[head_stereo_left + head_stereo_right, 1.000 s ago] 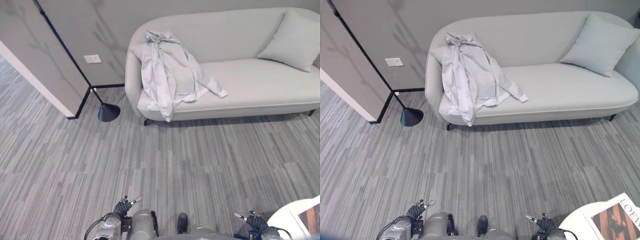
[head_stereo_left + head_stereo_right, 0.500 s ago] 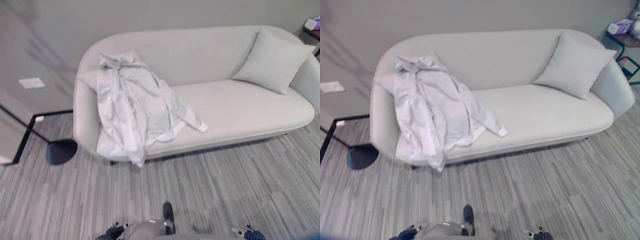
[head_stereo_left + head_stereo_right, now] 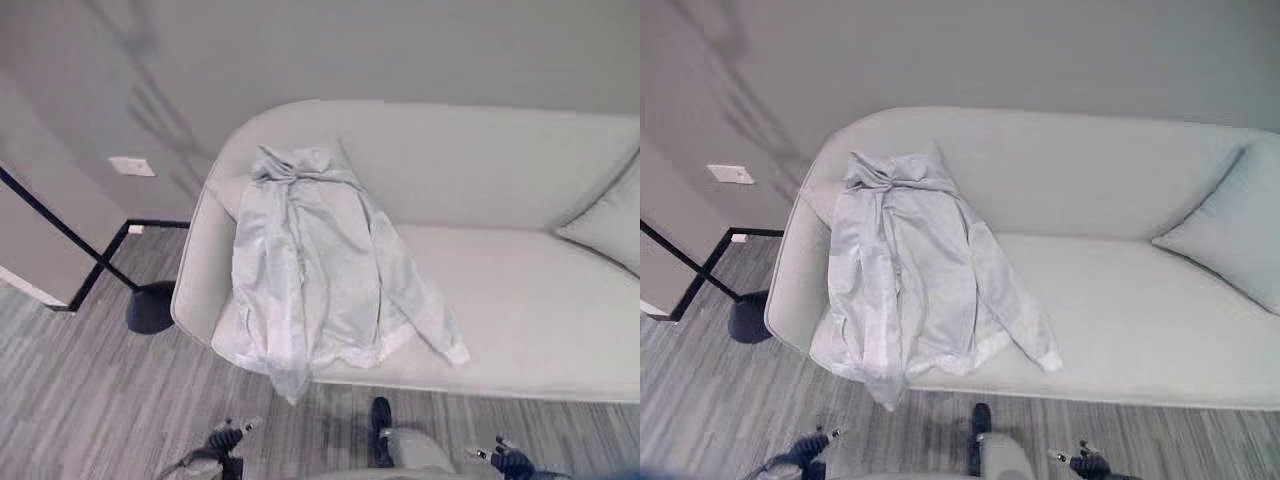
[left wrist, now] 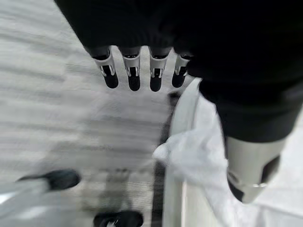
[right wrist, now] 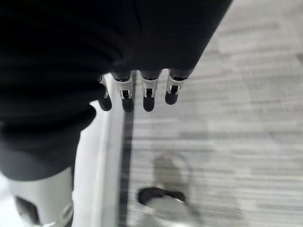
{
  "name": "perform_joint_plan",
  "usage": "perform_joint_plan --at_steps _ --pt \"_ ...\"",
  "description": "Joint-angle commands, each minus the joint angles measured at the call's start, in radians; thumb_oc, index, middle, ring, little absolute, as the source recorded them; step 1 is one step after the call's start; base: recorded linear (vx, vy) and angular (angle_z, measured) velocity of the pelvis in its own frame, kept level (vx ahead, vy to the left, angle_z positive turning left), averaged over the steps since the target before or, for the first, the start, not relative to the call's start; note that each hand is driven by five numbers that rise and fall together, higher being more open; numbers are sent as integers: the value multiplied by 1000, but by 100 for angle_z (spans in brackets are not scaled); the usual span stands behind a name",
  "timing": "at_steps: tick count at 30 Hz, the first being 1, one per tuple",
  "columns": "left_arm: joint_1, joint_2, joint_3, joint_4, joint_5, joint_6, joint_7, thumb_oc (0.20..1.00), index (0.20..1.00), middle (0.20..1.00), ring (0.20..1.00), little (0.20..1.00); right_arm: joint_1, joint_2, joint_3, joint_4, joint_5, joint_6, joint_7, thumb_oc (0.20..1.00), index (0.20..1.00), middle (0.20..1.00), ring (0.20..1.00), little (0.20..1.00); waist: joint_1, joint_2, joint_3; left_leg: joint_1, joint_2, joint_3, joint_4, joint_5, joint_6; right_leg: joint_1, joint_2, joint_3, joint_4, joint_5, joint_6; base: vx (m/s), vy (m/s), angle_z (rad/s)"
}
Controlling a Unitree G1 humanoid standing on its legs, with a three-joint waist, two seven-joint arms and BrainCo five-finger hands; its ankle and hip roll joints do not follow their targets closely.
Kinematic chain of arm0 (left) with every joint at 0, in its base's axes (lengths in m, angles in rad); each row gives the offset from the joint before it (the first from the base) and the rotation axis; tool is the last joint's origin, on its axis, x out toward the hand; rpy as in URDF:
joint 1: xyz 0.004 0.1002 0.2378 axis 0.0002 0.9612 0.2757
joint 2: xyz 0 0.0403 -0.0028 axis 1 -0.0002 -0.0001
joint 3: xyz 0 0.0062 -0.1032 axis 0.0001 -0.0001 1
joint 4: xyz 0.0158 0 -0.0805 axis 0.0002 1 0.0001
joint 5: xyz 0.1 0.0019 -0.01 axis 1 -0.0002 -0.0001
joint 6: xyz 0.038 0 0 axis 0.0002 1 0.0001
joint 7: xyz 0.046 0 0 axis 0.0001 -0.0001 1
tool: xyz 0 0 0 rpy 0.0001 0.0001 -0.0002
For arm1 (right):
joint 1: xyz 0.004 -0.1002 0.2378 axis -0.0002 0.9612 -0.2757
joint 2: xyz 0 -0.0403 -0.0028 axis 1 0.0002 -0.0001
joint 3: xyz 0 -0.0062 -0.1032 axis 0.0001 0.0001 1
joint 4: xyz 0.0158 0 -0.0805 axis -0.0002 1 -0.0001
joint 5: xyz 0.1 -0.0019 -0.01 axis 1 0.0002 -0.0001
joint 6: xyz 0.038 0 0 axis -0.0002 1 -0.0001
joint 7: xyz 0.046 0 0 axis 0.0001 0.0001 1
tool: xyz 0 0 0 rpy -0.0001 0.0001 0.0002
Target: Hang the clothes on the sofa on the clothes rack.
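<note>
While view shifted nearer sofa (image 3: 520,300), jacket (image 3: 320,260) unmoved, hands idle.

A living room or lounge: a long, rounded, pale grey upholstered sofa (image 3: 1120,330) with a matching square cushion (image 3: 1230,235) stands against a plain grey wall (image 3: 1040,50) bearing a white socket plate (image 3: 730,174), on grey striped carpet (image 3: 70,400), beside a black floor-lamp base (image 3: 150,307).
</note>
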Motion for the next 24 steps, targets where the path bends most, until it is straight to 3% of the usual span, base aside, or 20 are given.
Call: perform_joint_plan --at_steps 1,6,7,8,10,12,13,14,15,17,18,20,21,23,24 --pt "-90 -13 4 4 3 -23 4 1000 1000 1000 1000 1000 -19 -34 2 14 24 -6 -2 1000 1000 1000 1000 1000 -23 82 9 -69 120 0 -174 121 -73 172 3 -44 -22 -177 172 153 -165 -6" --pt "-85 -23 -19 11 25 -16 -4 1000 1000 1000 1000 1000 3 -35 0 2 22 -9 6 1000 1000 1000 1000 1000 -31 79 13 -46 149 0 -139 109 -104 224 20 -55 -27 -213 148 59 -126 -25" --pt "-103 -17 -29 -22 7 -16 1 1000 1000 1000 1000 1000 -5 -44 2 -18 31 -10 5 1000 1000 1000 1000 1000 -32 65 59 -159 165 -1 70 90 -125 211 11 -57 -4 -228 132 -168 -153 -2" --pt "-111 -14 -36 -46 -1 -18 5 1000 1000 1000 1000 1000 -9 -51 4 -33 34 -12 5 1000 1000 1000 1000 1000 -29 58 83 -228 174 -6 181 112 -137 209 10 -59 3 -231 121 -228 -109 7" --pt "-119 -9 -49 -80 -18 -19 12 1000 1000 1000 1000 1000 -21 -66 10 -39 40 -8 -2 1000 1000 1000 1000 1000 -24 45 116 -327 205 -15 295 175 -150 214 2 -70 11 -243 106 -52 -19 17" --pt "-120 -9 -54 -90 -21 -20 12 1000 1000 1000 1000 1000 -17 -68 6 -43 44 -4 -3 1000 1000 1000 1000 1000 -25 44 115 -346 231 -6 263 174 -145 227 -5 -77 4 -249 112 90 71 7" --pt "-116 -11 -55 -98 -17 -22 13 1000 1000 1000 1000 1000 -12 -70 -4 -52 51 -5 -4 1000 1000 1000 1000 1000 -17 43 104 -355 256 -10 186 162 -137 241 -15 -78 -14 -256 125 269 215 -1" --pt "-108 -14 -69 -106 -11 -23 11 1000 1000 1000 1000 1000 -9 -74 -7 -62 54 -12 -6 1000 1000 1000 1000 1000 -4 51 100 -336 297 -41 35 227 -152 262 -26 -72 -31 -266 140 360 318 -21" --pt "-109 -13 -72 -105 -10 -27 13 1000 1000 1000 1000 1000 -10 -77 -6 -62 52 -14 -11 1000 1000 1000 1000 1000 2 60 98 -345 322 -65 -41 264 -170 271 -33 -68 -35 -279 145 362 361 -28" --pt "-110 -19 -69 -84 -11 -31 11 1000 1000 1000 1000 1000 -16 -85 -8 -49 34 -11 -12 1000 1000 1000 1000 1000 13 75 82 -338 341 -129 -150 296 -200 308 -54 -38 -62 -299 168 281 344 -19" --pt "-108 -21 -66 -67 -6 -30 13 1000 1000 1000 1000 1000 -17 -85 -10 -40 23 -9 -8 1000 1000 1000 1000 1000 7 86 65 -322 348 -129 -172 294 -214 312 -63 -33 -61 -298 179 275 393 -11" --pt "-124 -23 -72 -57 -1 -33 17 1000 1000 1000 1000 1000 -29 -84 -14 -28 6 -8 -15 1000 1000 1000 1000 1000 -4 90 42 -307 320 -110 -157 286 -204 292 -119 -18 -42 -284 208 245 472 -44" --pt "-132 -9 -75 -61 16 -37 13 1000 1000 1000 1000 1000 -37 -78 -16 -25 -4 -3 -7 1000 1000 1000 1000 1000 0 75 28 -291 285 -83 -154 262 -182 261 -169 -1 1 -262 224 165 392 -55" --pt "-137 1 -76 -64 25 -35 12 1000 1000 1000 1000 1000 -48 -73 -8 -24 -9 -7 -5 1000 1000 1000 1000 1000 7 70 25 -280 268 -67 -158 249 -169 233 -189 2 39 -249 228 110 316 -29" --pt "-146 12 -68 -70 19 -33 13 1000 1000 1000 1000 1000 -65 -65 12 -16 -23 -5 -3 1000 1000 1000 1000 1000 18 68 30 -257 239 -47 -169 232 -144 183 -216 -11 117 -215 229 61 273 -15"
